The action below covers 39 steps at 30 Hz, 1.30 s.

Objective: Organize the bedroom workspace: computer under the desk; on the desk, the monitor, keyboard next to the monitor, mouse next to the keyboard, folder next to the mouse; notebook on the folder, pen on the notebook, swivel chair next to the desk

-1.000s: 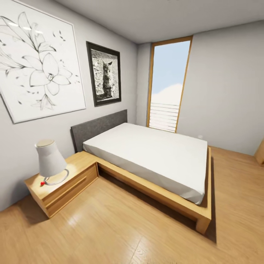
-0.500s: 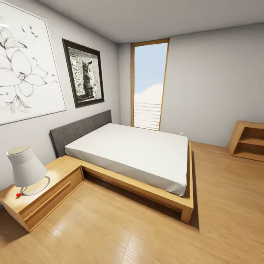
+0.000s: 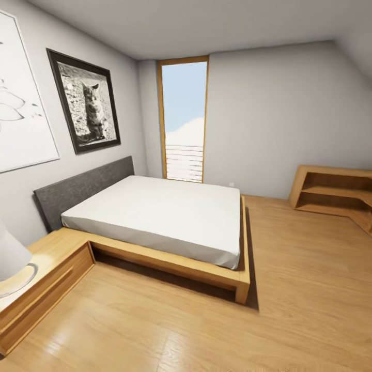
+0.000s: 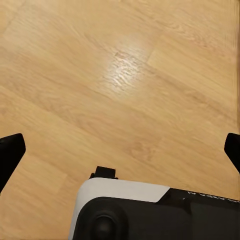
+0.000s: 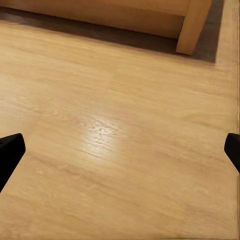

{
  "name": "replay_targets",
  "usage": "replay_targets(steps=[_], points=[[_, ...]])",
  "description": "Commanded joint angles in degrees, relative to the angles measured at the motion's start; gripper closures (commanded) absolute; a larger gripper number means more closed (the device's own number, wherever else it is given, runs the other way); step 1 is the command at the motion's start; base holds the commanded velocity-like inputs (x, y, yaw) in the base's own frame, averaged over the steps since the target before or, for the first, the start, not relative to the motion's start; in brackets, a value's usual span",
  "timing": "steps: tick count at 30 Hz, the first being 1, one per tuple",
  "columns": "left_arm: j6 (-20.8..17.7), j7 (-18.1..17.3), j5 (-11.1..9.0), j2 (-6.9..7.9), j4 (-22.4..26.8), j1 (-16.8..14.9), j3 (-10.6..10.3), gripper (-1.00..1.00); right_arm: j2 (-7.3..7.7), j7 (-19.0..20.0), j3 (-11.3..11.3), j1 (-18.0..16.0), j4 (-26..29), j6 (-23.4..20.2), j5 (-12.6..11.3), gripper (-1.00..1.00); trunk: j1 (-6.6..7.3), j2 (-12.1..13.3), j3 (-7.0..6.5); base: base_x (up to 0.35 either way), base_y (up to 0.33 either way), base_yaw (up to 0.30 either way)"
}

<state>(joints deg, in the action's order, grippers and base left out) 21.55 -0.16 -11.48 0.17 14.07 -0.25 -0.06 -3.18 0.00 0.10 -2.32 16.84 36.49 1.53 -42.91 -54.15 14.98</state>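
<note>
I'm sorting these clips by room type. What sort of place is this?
A bedroom, clearly: a low wooden bed with a white mattress and grey headboard, a bedside table carrying a lamp, and framed pictures such as the cat photo on the wall.

Head camera high and wide; both wrist cameras low, aimed at the floor.
The head view looks across the bed (image 3: 160, 217) toward the window (image 3: 185, 121), with shelves (image 3: 333, 194) far off. Each wrist view faces down, close over the floor (image 4: 125, 90), fingers (image 4: 9, 155) spread wide at the frame edges. Beyond the right fingers (image 5: 10, 152) stands the bed's corner post (image 5: 192, 25), shared with the head view.
</note>
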Motion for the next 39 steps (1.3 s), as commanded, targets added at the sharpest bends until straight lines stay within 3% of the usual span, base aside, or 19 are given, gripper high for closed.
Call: replay_targets(steps=[1, 19, 39], points=[[0.2, 0.0, -0.2, 0.0, 0.0, 0.0, 0.0, -1.0, 0.0, 0.0, 0.0, -0.1, -0.1, 0.2, 0.1, -1.0, 0.0, 0.0, 0.07, 0.0, 0.091, -0.3], [0.3, 0.0, -0.3, 0.0, 0.0, 0.0, 0.1, -1.0, -0.03, 0.0, 0.0, -0.1, -0.1, 0.2, 0.2, -1.0, 0.0, 0.0, 0.07, 0.057, 0.25, -0.3], [0.5, 0.0, -0.3, 0.09, 0.0, 0.0, 0.1, -1.0, 0.11, 0.0, 0.0, -0.1, -0.1, 0.3, 0.1, -1.0, 0.0, 0.0, 0.07, 0.02, 0.031, -0.3]])
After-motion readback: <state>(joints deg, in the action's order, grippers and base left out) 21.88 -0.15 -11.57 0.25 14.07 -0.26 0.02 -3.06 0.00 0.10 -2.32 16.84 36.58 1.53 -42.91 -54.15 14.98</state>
